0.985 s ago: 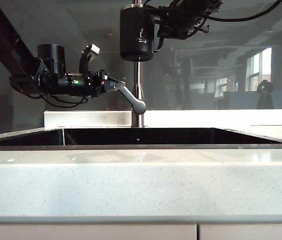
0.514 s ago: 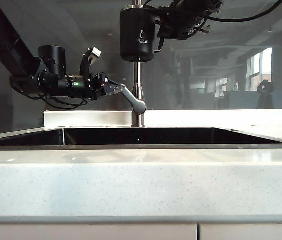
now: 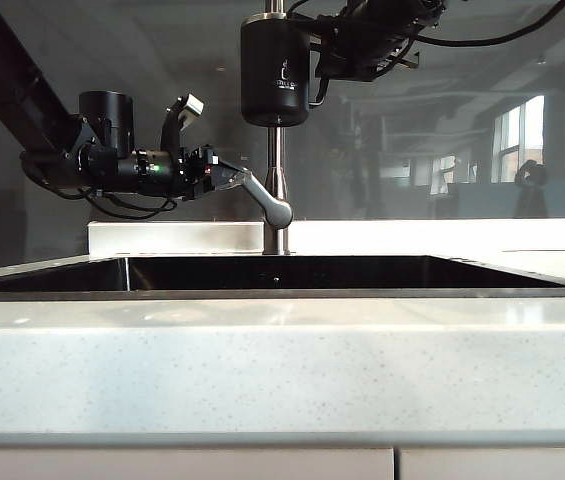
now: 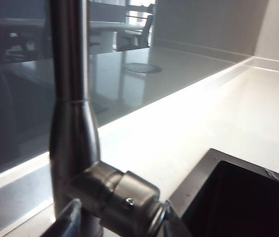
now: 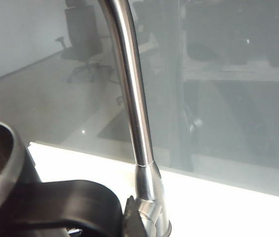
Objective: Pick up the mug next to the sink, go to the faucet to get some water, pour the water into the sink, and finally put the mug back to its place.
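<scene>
Right gripper [image 3: 314, 55] jaws hold mug [image 3: 275, 70] at faucet [image 3: 277, 190], twelve o'clock. Left gripper [image 3: 224, 176] jaws open around lever [image 3: 265, 197], slanting toward four o'clock.

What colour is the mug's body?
Matte black mug with a small white logo; clearest in the exterior view.

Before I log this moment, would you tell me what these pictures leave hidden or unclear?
- Faucet spout: cut off by the top edge in the exterior view, so no water can be seen.
- Inside of the mug: the exterior view looks from below the rim; the right wrist view crops it.
- Right gripper fingertips: hidden behind the mug's handle.
- Left gripper at the lever: fingertips cropped in the left wrist view, contact unclear.
- Sink floor: dark, below the rim.
</scene>
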{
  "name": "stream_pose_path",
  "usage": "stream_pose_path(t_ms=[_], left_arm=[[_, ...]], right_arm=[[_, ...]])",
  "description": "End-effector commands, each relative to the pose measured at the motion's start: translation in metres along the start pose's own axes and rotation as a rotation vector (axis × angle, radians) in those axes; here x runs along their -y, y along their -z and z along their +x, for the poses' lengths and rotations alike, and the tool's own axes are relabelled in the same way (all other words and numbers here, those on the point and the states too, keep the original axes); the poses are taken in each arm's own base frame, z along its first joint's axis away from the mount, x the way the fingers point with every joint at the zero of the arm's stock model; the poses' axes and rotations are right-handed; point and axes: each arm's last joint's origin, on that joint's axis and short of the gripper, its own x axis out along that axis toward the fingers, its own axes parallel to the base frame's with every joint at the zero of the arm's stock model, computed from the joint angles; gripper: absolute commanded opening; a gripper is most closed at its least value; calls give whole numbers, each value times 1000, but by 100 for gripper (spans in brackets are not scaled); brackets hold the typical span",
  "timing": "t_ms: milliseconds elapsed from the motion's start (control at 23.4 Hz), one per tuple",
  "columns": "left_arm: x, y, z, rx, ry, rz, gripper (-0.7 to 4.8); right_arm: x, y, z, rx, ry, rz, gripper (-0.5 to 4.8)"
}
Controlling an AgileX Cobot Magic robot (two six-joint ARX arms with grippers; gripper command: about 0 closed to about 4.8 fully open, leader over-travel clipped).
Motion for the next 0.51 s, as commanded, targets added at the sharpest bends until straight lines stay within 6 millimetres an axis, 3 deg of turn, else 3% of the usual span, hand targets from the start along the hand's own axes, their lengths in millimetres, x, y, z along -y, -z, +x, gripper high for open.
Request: stream_pose_path(t_ms=[43,300,514], left_arm=[[-5,-5,-2,15,-103,58,206],[-10,-6,-3,17,-275,106,206],[-7,-8,-2,22,-180,105,211]], right_arm=[[-3,-15,-4,80,-12,11,-2],[-3,-15,-4,80,-12,10,-2],[-3,-15,-4,79,-11,-10,-2]])
